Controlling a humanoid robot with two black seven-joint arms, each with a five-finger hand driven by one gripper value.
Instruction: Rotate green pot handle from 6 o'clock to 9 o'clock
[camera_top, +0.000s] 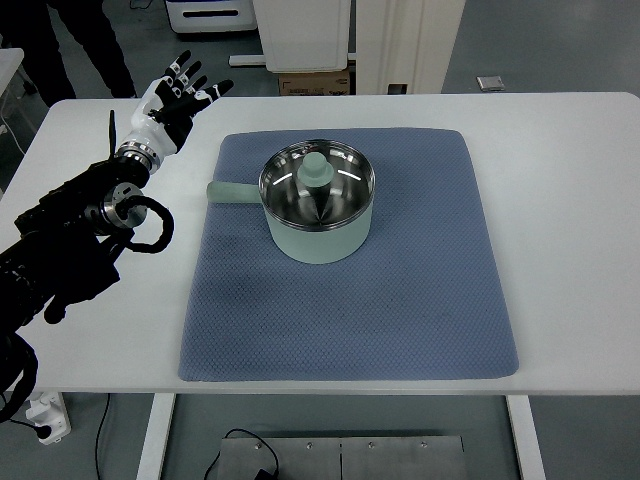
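Pale green enamel pot (318, 215) sits on the blue quilted mat (350, 310), toward the mat's far-left quarter, upright, with its glass-and-steel lid (317, 183) seated and the green knob (316, 168) centred on top. Top view, the only one: the pot handle (232, 191) juts out horizontally toward the picture's left, its tip reaching just about to the mat's left edge. Read as a clock face from the robot's side, that puts the handle at roughly 9 o'clock, not 6. Judgement: the rotation the task asks for looks complete, or very nearly so; any remaining work would be a fine trim of angle, which cannot be gauged here. The left hand (175, 98) is above the white table (560, 200), off the mat and apart from the handle, up and to the left of it. Its fingers are spread wide and straight, holding nothing; no contact with pot or handle. Left forearm and cabling (90, 215) run down to the picture's left edge. The right arm does not show at all. A person's dark trouser legs (75, 45) stand beyond the table's far-left corner, not involved. What is left, by my reading, is only to clear the arm.
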